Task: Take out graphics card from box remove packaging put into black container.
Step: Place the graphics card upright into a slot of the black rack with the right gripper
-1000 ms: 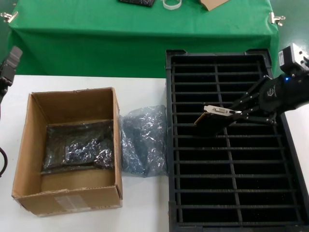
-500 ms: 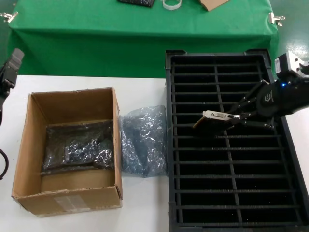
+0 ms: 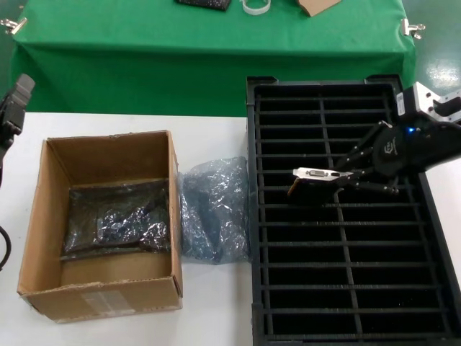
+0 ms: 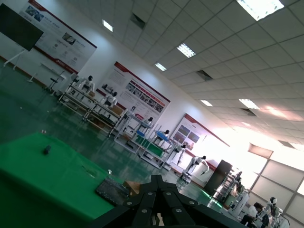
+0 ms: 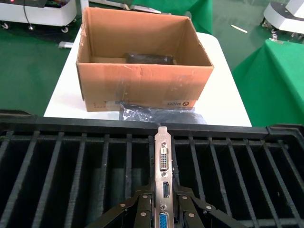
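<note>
My right gripper [image 3: 347, 175] is shut on the graphics card [image 3: 314, 175], holding it just over the left column of slots of the black container [image 3: 253, 216]. Its silver bracket [image 5: 163, 173], with a blue port, runs between the two fingers [image 5: 142, 209]. The brown cardboard box [image 3: 108, 288] sits on the white table at the left, with dark wrapped items inside. The crumpled grey-blue packaging [image 3: 214, 209] lies between the box and the container. My left gripper [image 4: 165, 187] is raised away from the table, pointing out at the hall with its jaws together and nothing held.
A green-covered table [image 3: 216, 50] stands behind, carrying a dark item [image 3: 205, 3], a white ring [image 3: 256, 6] and a cardboard scrap [image 3: 317, 6]. The left arm [image 3: 13, 104] shows at the far left edge.
My right gripper has carried the card slightly left and down, toward the container's slots. The box and packaging have not moved.
</note>
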Robot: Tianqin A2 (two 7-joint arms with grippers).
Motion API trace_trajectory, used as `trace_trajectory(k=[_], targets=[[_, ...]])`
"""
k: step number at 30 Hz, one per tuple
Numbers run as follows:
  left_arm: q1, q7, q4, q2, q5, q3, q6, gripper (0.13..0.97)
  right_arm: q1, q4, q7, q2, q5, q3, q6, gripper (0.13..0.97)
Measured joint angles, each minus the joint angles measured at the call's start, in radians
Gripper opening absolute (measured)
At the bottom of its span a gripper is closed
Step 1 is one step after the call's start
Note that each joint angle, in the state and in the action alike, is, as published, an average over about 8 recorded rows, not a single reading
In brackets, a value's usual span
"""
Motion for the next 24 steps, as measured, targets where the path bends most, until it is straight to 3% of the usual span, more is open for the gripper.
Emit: trace_trajectory(k=[24], targets=[[0.062, 0.061, -0.046, -0.024, -0.025, -0.05, -0.002, 0.138, -0.025, -0.001, -0.003, -0.05, -0.024, -0.022, 0.085, 0.192]])
